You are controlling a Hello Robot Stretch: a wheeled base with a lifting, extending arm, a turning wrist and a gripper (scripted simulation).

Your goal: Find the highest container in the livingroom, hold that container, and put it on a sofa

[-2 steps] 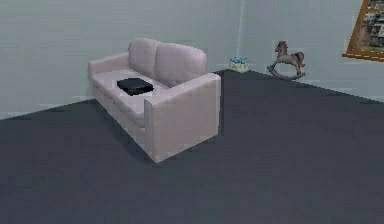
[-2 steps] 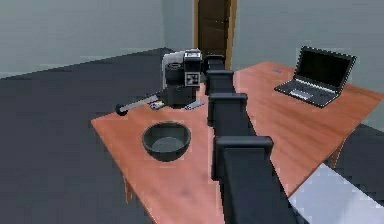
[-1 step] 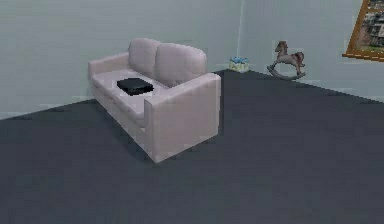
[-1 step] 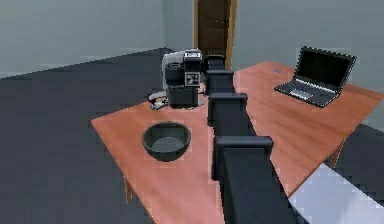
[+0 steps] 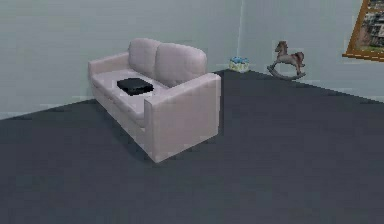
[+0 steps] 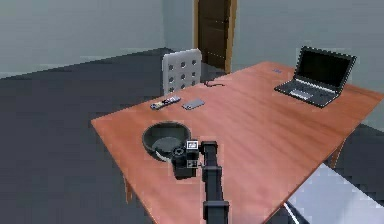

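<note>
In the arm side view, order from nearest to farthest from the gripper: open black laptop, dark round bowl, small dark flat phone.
1. Dark round bowl, at the gripper.
2. Small dark flat phone, picture's middle.
3. Open black laptop, picture's upper right.

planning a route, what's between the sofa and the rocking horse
In the forward view, a small pale bluish thing sits between the sofa and the rocking horse, nearer the sofa; it is too small to name.
</note>
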